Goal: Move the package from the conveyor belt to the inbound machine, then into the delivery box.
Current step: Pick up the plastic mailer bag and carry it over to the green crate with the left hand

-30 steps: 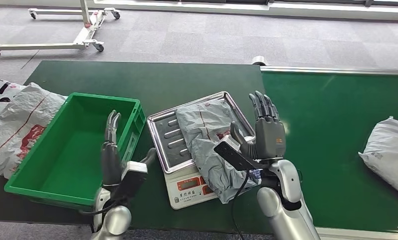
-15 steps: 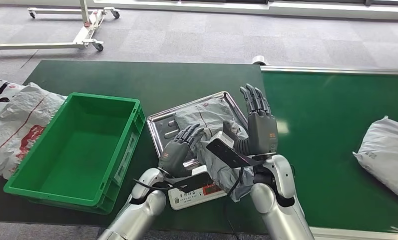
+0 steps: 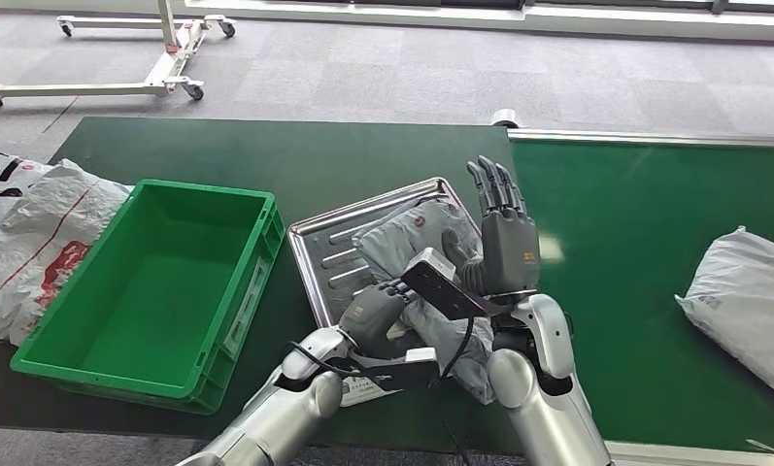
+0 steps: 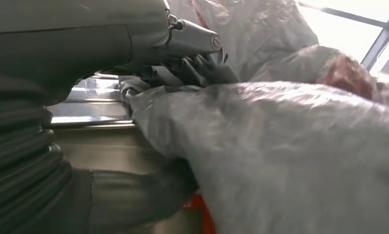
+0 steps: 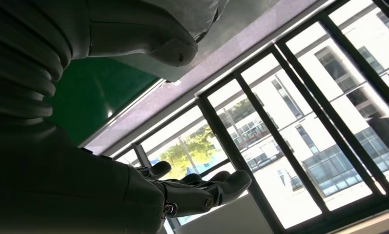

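On the scale: a grey package (image 3: 417,267) lies across the steel tray of the inbound machine (image 3: 339,254), a white weighing scale near the front edge of the dark green tabletop (image 3: 295,155); the package's near end hangs past the tray toward the robot.
Left hand: the left hand (image 3: 371,313) rests on the package's near left side with its fingers (image 4: 202,68) curled onto the wrinkled grey wrap; whether it has a firm grip cannot be told.
Right hand: the right hand (image 3: 504,248) stands upright against the package's right side, fingers straight and apart, holding nothing.
Left of the scale: a green delivery box (image 3: 252,267) sits just beside the scale, and large white bags (image 3: 23,233) lie beyond the box.
Right of the scale: the conveyor belt (image 3: 635,223) carries another grey package (image 3: 742,301), well apart from the scale.
Beyond the tabletop: grey carpet floor (image 3: 383,68) with a wheeled white frame (image 3: 120,58).
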